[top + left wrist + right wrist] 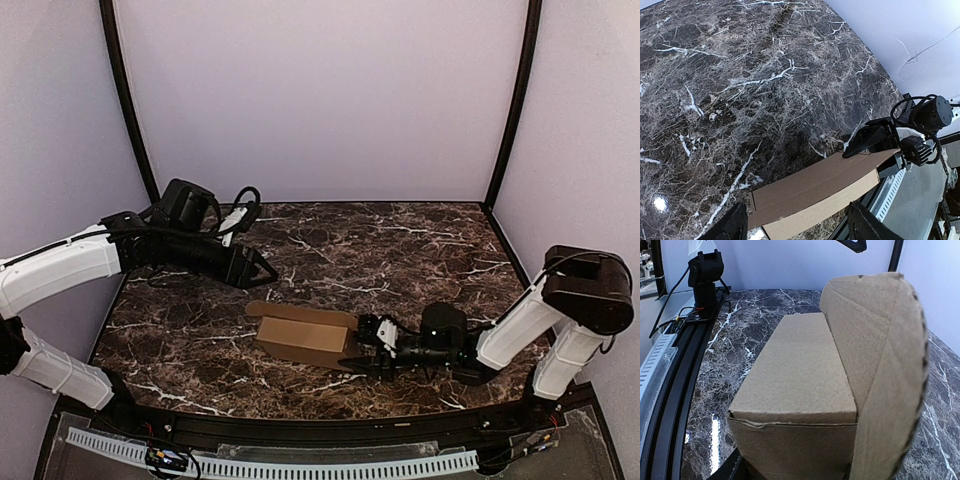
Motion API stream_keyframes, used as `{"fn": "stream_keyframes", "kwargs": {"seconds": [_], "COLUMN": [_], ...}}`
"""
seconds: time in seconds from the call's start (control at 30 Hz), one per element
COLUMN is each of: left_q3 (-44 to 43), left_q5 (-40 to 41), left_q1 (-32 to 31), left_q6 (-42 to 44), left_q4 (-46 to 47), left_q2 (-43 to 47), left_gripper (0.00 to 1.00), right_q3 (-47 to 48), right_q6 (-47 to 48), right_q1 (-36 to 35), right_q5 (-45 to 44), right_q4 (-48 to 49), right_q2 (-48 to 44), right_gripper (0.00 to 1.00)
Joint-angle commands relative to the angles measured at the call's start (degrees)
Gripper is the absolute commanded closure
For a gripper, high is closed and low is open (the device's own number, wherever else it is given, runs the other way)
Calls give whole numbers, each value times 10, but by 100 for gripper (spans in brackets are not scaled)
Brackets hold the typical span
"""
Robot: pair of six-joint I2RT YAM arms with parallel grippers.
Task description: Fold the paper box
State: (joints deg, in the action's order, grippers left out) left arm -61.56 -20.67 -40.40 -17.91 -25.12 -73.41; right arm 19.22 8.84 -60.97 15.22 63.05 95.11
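paper box (790, 385) lower centre of table (400, 250), one flap raised | right hand (365, 343) gripping its right end | left hand (262, 272) wide, empty, upper left

paper box (305, 338): matt tan cardboard, fibrous | table (400, 240): glossy dark marble

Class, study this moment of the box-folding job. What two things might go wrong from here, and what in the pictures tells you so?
1. The long flap stands up, curved and unfolded, beside the top of the paper box. Pushed down carelessly, it may crease crooked or spring back.
2. Only the right pincer is on the box, at one end. The left pincer hovers open, apart from it, so the box may swivel on the marble table.
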Motion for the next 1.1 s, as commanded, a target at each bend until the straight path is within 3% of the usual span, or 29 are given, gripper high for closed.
{"fn": "stream_keyframes", "kwargs": {"seconds": [0.0,0.43,0.87,0.97,1.07], "left_q3": [-4,24,40,38,36], "left_q5": [-8,0,6,6,7], "left_q1": [-3,-7,-9,-10,-9], "left_q6": [22,17,15,15,17], "left_q4": [2,5,4,4,4], "left_q2": [1,7,16,15,16], "left_gripper": [32,33,33,33,33], "right_q3": [-7,3,7,7,10], "right_q6": [8,45,38,40,45], "right_q1": [15,24,25,25,25], "right_q5": [27,17,14,12,14], "right_q4": [14,18,43,41,37], "right_q2": [32,81,90,87,84], "right_gripper": [70,29,13,13,19]}}
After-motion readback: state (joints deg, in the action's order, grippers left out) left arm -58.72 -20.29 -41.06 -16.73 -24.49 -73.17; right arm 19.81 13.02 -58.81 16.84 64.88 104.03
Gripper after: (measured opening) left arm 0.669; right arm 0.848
